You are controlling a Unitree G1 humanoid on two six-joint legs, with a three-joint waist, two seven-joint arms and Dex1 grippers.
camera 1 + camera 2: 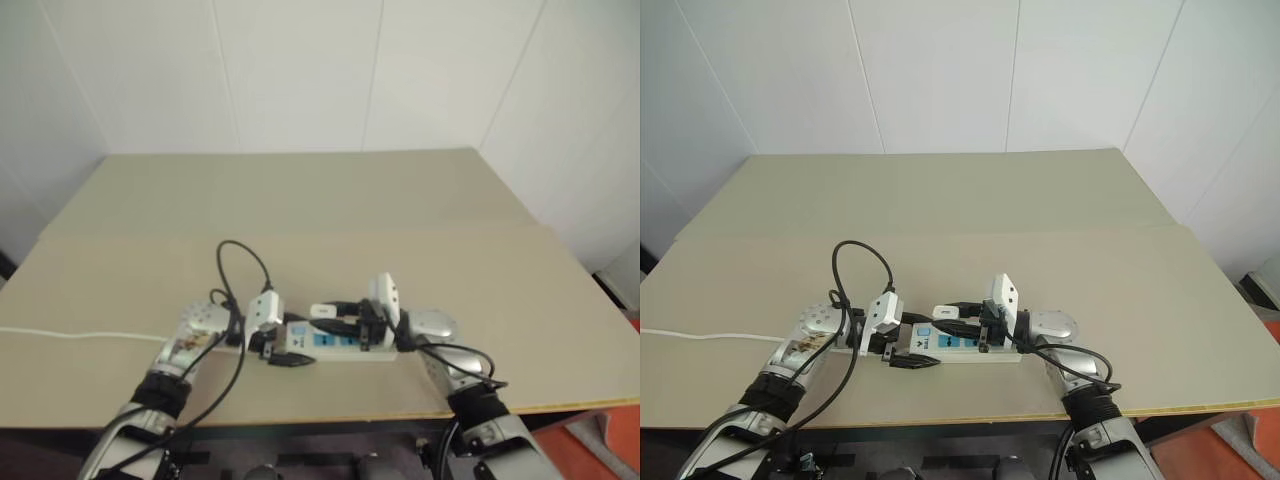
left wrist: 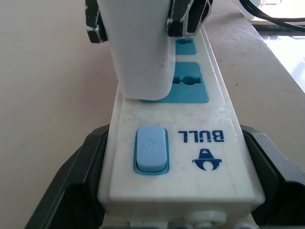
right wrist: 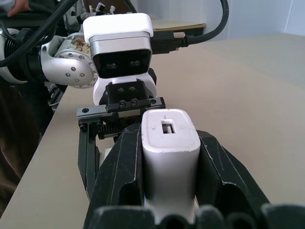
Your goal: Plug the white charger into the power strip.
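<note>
A pale beige bench [image 1: 320,200] stands in a corner of plain white panelled walls [image 1: 300,70], with its near edge running just above the robot's forearms.

Nearest the robot, close to that front edge, the power strip [image 1: 345,343] lies flat along the bench, a long white bar with blue socket faces. The left hand [image 1: 283,352] is clamped on its switch end: in the left wrist view the two black fingers [image 2: 78,176] press against both long sides of the bar, either side of the pale blue switch [image 2: 151,149] and the printed logo. A white cord [image 1: 80,335] trails from around that end across the bench toward the left edge.

Just beyond the switch, the white charger [image 2: 138,52] is held upright at the first blue socket face, off to one side. How deep its pins sit, if they are in at all, is hard to judge, as the body hides them. The right hand [image 3: 169,157] is closed on the charger, a black finger [image 3: 121,171] on each of its flanks, reaching in from the strip's other end. In the right wrist view the charger's top shows a small rectangular port.

A black cable [image 1: 240,265] loops up above the left wrist. Farther back the bench is bare to the wall.
</note>
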